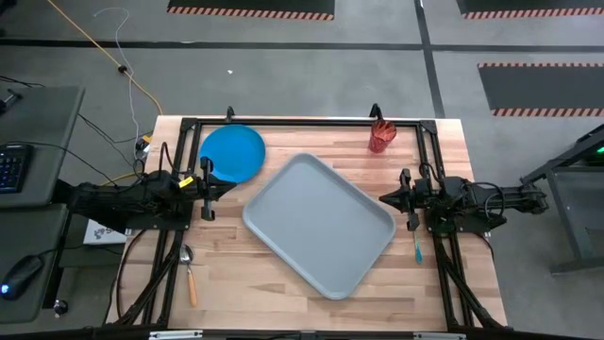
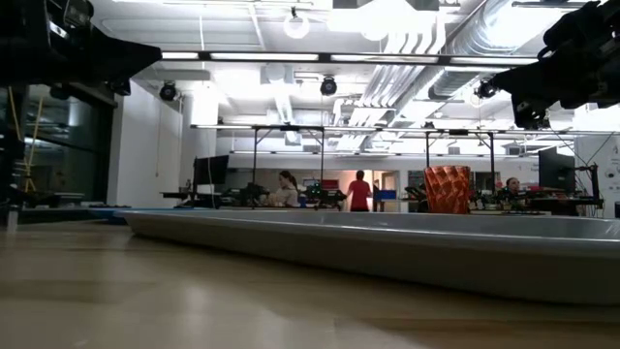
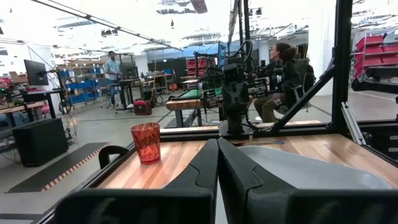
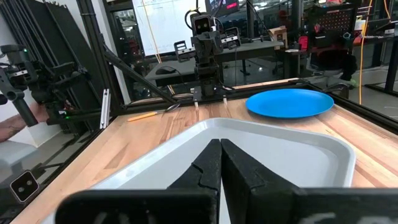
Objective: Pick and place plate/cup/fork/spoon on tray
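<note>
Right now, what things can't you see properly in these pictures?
- Fork: high view, partly under the right arm; tines too small to make out.
- Spoon: low view, absent; high view, bowl tiny.
- Plate: low view, hidden behind the tray rim.
- Cup: low view, base hidden by the tray rim.

fork (image 1: pixel 417 249): half tucked under the right arm, tines too small to make out. spoon (image 1: pixel 189 274): bowl detail too small. tray (image 2: pixel 387 247): cut off at the low view's right edge.
</note>
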